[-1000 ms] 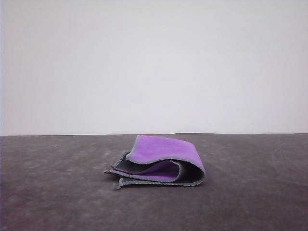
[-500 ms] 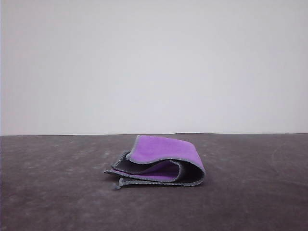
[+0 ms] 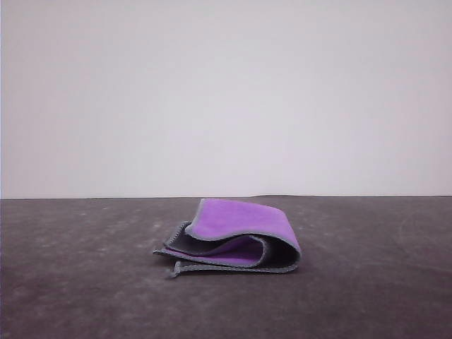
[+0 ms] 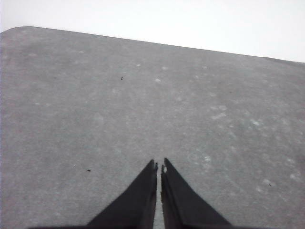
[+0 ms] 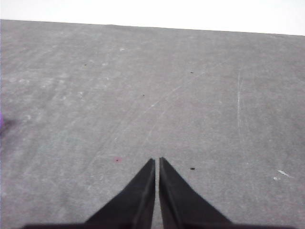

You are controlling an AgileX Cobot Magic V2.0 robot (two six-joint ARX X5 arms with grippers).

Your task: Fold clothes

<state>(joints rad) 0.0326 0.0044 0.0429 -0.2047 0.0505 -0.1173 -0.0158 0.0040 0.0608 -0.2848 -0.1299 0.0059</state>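
The clothes (image 3: 236,234) lie folded over on the dark table in the front view, near its middle, purple side up, with dark grey inner layers and light grey edging showing at the open left side. Over bare table surface, my left gripper (image 4: 158,165) is shut with nothing between its black fingers. My right gripper (image 5: 157,161) is likewise shut and empty above bare table. A sliver of purple from the clothes (image 5: 2,122) shows at the edge of the right wrist view.
The dark grey table (image 3: 85,282) spreads wide around the cloth, with a plain white wall (image 3: 226,99) behind its far edge. Faint scratches and specks mark the table surface (image 5: 200,95) under the right arm.
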